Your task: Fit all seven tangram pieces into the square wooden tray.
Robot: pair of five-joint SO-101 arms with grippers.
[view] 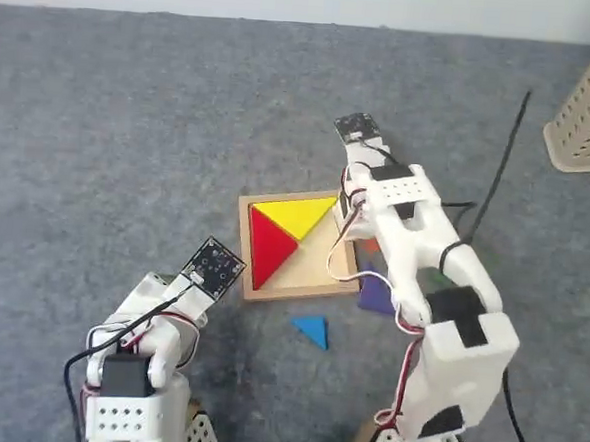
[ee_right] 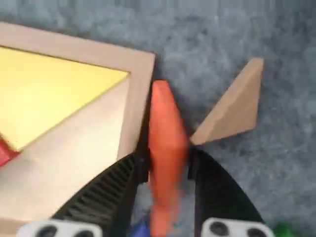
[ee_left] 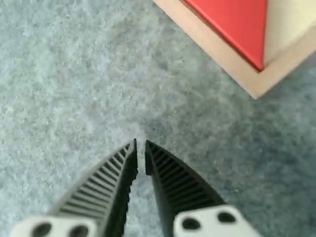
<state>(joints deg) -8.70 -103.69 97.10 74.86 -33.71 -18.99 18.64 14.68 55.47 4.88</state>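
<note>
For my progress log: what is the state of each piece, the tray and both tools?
tray: partly filled
yellow triangle: flat in tray
red triangle: flat in tray
orange piece: gripped on edge beside tray rim
tan triangle: loose on carpet
blue triangle: loose on carpet
purple piece: on carpet, partly hidden
left tool: shut, empty
right tool: shut on orange piece

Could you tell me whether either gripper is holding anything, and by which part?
The right gripper holds the orange piece on edge, pinched across its broad faces; the left gripper, shut, holds nothing.
</note>
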